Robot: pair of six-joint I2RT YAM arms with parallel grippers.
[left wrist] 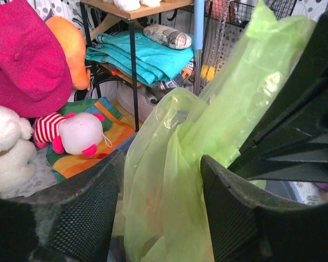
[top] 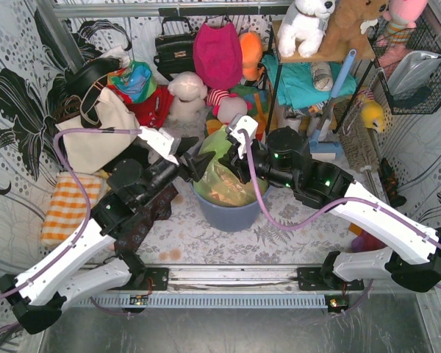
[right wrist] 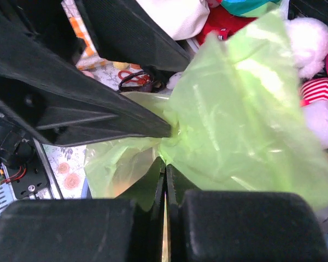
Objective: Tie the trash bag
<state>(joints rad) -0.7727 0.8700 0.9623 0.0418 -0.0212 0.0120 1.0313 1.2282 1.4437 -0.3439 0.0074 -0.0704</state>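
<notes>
The bag (top: 222, 180) sits in the bin (top: 234, 215) at the middle of the table (top: 198, 239). Tan paper shows through its lime film, and its gathered top stands above the rim. The right gripper (right wrist: 165, 173) has its fingers pressed together on a fold of film at the neck, and the loose top flares out beyond the pinch. The left gripper (left wrist: 161, 159) faces it from the other side, fingers (left wrist: 87, 210) spread wide with film hanging between them. In the right wrist view one of its fingertips meets the bag just beside the pinch. Behind the bin are a white plush (top: 187, 92), a magenta bag (top: 217, 51) and a teal cloth (top: 301, 81) on a shelf. A checked cloth (top: 70, 206) lies far left
</notes>
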